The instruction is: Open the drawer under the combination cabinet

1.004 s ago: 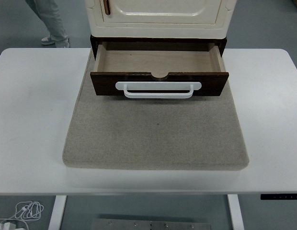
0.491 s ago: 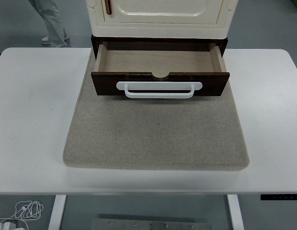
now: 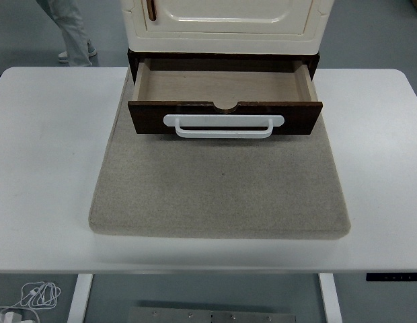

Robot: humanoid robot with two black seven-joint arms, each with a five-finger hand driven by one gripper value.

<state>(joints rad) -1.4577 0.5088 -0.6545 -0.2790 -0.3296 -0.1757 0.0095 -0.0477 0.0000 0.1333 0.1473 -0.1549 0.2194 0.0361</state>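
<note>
A cream combination cabinet [image 3: 225,23] stands at the back of the table on a grey felt mat [image 3: 218,188]. Under it a dark brown drawer [image 3: 224,116] is pulled out toward me, and its pale wooden inside [image 3: 222,85] holds nothing. A white bar handle [image 3: 223,126] runs across the drawer's front panel. The cabinet's upper door is closed, with a small brown handle [image 3: 151,9] at its left. Neither of my hands shows anywhere in the head view.
The white table [image 3: 47,168] extends to both sides of the mat. A person's legs and shoes [image 3: 72,37] stand on the floor beyond the table's far left corner. White cables [image 3: 37,295] lie on the floor at lower left.
The person's legs at the top left have shifted a little. The drawer and cabinet hold their places.
</note>
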